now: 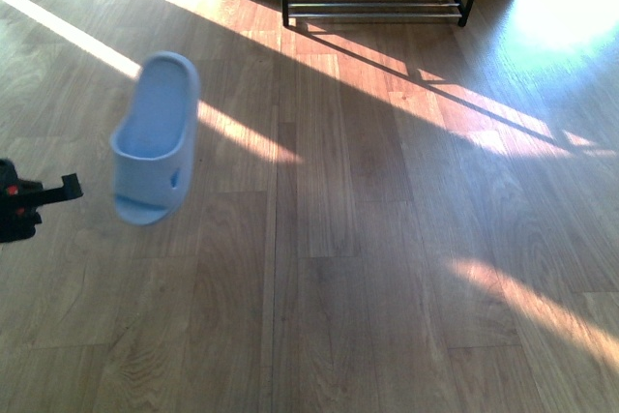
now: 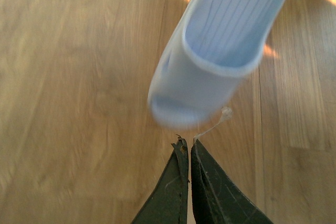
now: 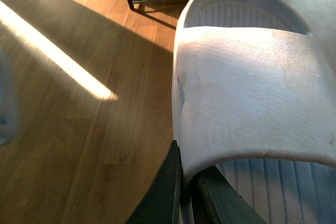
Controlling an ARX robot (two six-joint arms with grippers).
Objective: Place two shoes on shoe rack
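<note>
The left tool (image 2: 187,142) is seen with its two dark fingers pressed almost together, only a thin slit being left between them, and nothing is clamped there. Just beyond its tips a pale blue slide (image 2: 210,66) is shown, blurred, with its open toe end turned toward the tool and its ribbed footbed running away from it. A thin pale strand is seen between that toe end and one fingertip. Whether the slide touches the tips cannot be told from the wrist view. In the front view a strip of bare floor (image 1: 387,239) is seen between this tool and the blurred slide, which stands on end with its heel up. Whether its lower end rests on the wooden floor cannot be told. The right tool (image 3: 188,161) is closed on the side edge of a second slide (image 3: 252,93), just where the broad strap meets the sole. The strap and grooved footbed reach away from the tool and fill much of that view. Well ahead of both tools, across sunlit boards crossed by long shadows, the rack (image 1: 372,4) is found, its black frame and thin silver bars being partly cut off by the edge of the front view.
</note>
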